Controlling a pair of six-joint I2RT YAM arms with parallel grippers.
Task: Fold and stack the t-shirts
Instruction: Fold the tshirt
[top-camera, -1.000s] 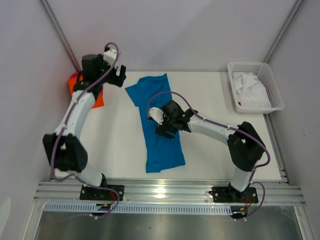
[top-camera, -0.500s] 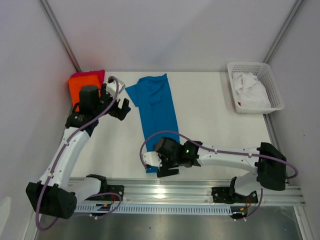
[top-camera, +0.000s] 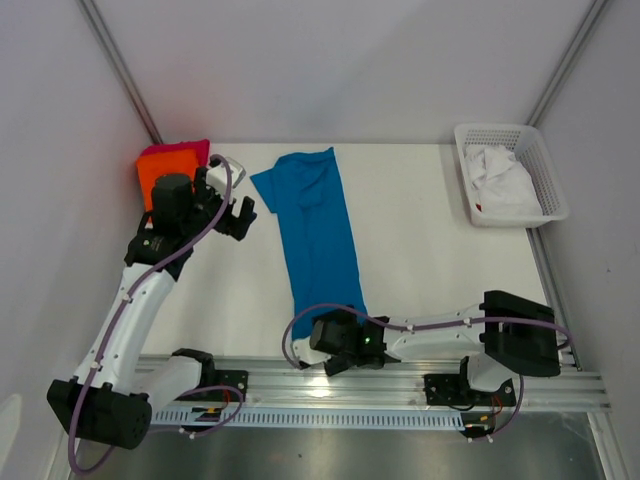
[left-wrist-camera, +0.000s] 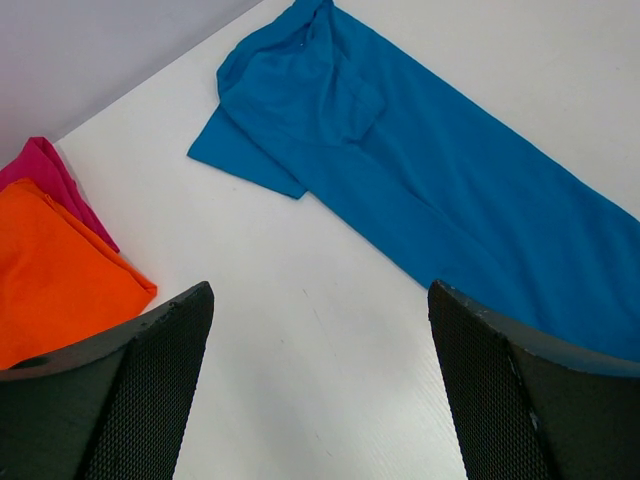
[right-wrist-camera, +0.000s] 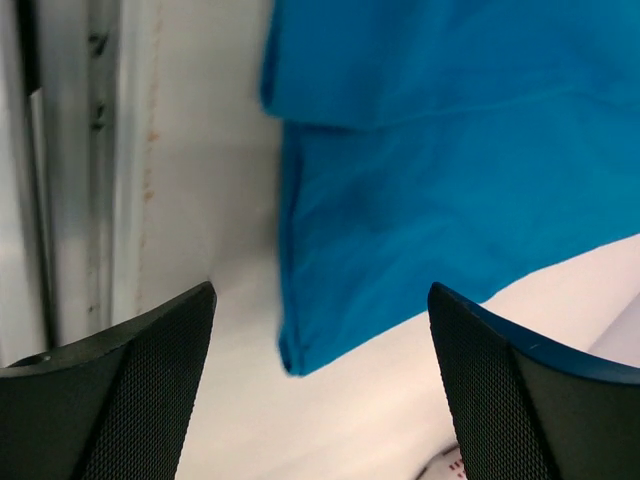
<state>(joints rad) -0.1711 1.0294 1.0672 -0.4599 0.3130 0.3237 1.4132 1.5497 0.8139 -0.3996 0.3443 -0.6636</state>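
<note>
The bright blue t-shirt (top-camera: 318, 225) lies as a long narrow strip down the middle of the table, collar end far. The orange t-shirt (top-camera: 160, 172) lies folded on the pinkish-red one (top-camera: 188, 149) at the far left corner. My left gripper (top-camera: 240, 215) is open and empty over bare table between that stack and the blue shirt's sleeve (left-wrist-camera: 260, 150); the left wrist view also shows the orange (left-wrist-camera: 50, 265) and pinkish-red (left-wrist-camera: 40, 165) shirts. My right gripper (top-camera: 335, 352) is open, low over the blue shirt's near hem corner (right-wrist-camera: 300, 350).
A white lattice basket (top-camera: 540, 165) holding white cloth stands at the far right. An aluminium rail (top-camera: 330, 385) runs along the near table edge, close beside the right gripper (right-wrist-camera: 100, 150). Grey walls close in both sides.
My right gripper has moved from the shirt's middle down to its near hem. My left gripper has moved toward the near edge of the table.
</note>
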